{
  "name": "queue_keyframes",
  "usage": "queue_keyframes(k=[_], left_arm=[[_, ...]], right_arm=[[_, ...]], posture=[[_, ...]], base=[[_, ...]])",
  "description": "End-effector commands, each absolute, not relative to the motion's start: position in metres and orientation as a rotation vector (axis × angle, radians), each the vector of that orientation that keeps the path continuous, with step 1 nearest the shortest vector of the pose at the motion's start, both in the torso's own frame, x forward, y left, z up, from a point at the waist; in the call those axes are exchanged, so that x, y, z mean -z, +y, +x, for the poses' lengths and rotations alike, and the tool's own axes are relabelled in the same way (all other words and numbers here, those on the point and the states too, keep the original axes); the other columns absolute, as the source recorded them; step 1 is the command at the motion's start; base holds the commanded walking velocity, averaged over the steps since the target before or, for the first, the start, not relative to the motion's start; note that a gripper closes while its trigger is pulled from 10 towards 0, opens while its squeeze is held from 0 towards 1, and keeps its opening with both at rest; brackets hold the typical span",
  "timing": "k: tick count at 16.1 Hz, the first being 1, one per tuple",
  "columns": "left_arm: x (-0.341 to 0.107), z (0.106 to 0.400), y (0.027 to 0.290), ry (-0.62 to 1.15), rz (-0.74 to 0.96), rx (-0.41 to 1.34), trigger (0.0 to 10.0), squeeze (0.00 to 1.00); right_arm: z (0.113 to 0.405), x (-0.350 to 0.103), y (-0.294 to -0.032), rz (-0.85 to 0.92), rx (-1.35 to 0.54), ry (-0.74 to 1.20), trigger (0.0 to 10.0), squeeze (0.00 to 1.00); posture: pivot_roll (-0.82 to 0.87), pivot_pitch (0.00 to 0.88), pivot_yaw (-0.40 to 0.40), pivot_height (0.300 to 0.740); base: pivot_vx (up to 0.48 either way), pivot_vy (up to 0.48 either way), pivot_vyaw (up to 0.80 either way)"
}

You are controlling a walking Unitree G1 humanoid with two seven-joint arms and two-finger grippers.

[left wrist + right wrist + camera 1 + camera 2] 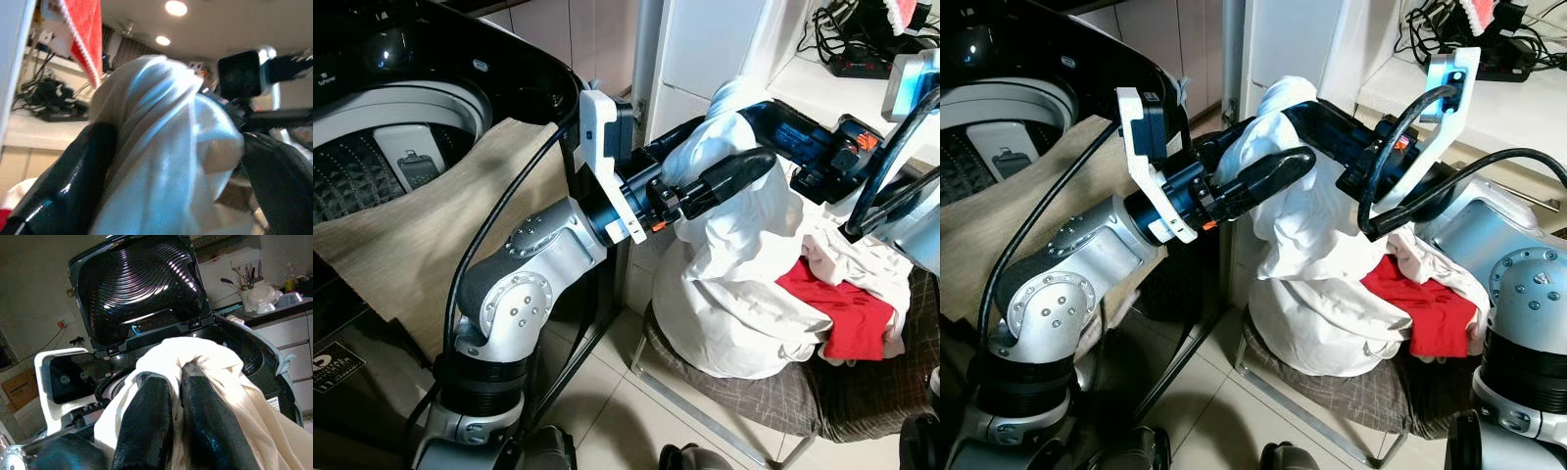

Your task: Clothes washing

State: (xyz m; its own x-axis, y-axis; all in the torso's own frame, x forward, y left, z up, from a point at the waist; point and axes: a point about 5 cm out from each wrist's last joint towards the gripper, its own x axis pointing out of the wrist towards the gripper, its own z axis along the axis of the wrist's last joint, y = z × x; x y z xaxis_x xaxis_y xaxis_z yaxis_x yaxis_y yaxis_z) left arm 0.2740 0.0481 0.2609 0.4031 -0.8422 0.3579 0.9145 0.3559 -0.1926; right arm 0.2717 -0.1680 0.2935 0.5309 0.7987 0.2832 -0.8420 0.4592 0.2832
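A white garment [744, 294] is heaped on a stool with a checked cushion [754, 401], its top pulled up into a peak. My left gripper [1273, 162] reaches in from the left, open around the raised cloth; the left wrist view shows a black finger [73, 181] on each side of the fabric. My right gripper [1304, 116] comes in from the right and is shut on the same peak, its fingers [146, 416] pinching a fold. A red garment [832, 308] lies on the pile's right side. The top-loading washing machine [401, 147] stands open at the left.
A beige cloth [440, 225] hangs over the washer's front rim. The washer's raised lid [142, 284] stands behind the drum. A white counter with a power strip and cables [862, 49] is at the back right. Tiled floor [607, 411] lies between machine and stool.
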Motion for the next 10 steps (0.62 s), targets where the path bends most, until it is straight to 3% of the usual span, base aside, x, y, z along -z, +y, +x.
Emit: queue_keyframes(k=[1, 3, 4, 5, 10], left_arm=[[-0.2603, 0.2786, 0.0457, -0.213, -0.382, 1.113, 10.0, 0.0], [-0.2624, 0.2789, 0.0461, -0.236, -0.39, 1.12, 10.0, 0.0], [-0.2625, 0.2786, 0.0462, -0.235, -0.398, 1.125, 8.9, 0.0], [-0.2629, 0.2784, 0.0469, -0.237, -0.406, 1.128, 0.0, 0.0], [-0.2661, 0.2783, 0.052, -0.266, -0.446, 1.134, 0.0, 0.0]], right_arm=[[0.2663, -0.3002, -0.1644, 0.408, -1.051, -0.153, 0.0, 0.0], [0.267, -0.2996, -0.1663, 0.409, -1.041, -0.152, 0.0, 0.0], [0.267, -0.2993, -0.1666, 0.409, -1.04, -0.151, 0.0, 0.0], [0.2668, -0.2993, -0.1663, 0.408, -1.042, -0.15, 0.0, 0.0], [0.2673, -0.2995, -0.1658, 0.407, -1.042, -0.15, 0.0, 0.0]], posture=[[-0.06, 0.063, -0.032, 0.74], [-0.06, 0.065, -0.03, 0.74], [-0.05, 0.065, -0.03, 0.74], [-0.06, 0.064, -0.029, 0.74], [-0.06, 0.062, -0.03, 0.74]], base=[[0.0, 0.0, 0.0], [0.0, 0.0, 0.0], [0.0, 0.0, 0.0], [0.0, 0.0, 0.0], [0.0, 0.0, 0.0]])
